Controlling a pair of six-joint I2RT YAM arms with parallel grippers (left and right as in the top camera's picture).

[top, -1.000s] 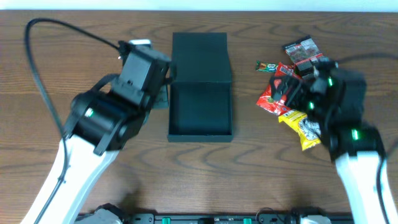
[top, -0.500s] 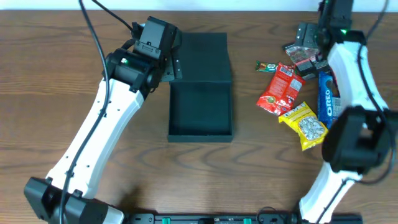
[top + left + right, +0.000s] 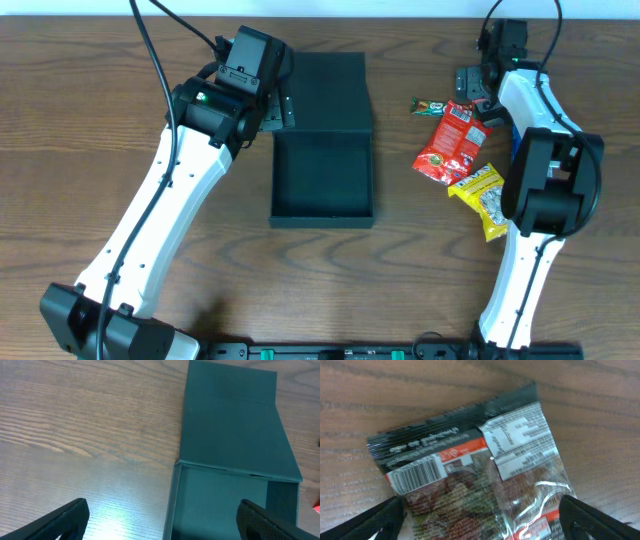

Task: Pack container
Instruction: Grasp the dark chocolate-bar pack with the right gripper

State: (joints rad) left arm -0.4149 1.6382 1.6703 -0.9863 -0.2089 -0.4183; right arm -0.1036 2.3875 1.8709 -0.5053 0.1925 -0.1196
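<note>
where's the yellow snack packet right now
In the overhead view the yellow packet lies on the right side of the table, just nearer the robot than the red packet and right of the open container.

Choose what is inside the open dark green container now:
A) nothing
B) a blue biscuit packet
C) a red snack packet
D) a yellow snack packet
A: in the overhead view the container shows only its own bare dark floor, while the red packet and the yellow packet lie on the table outside it.
</note>
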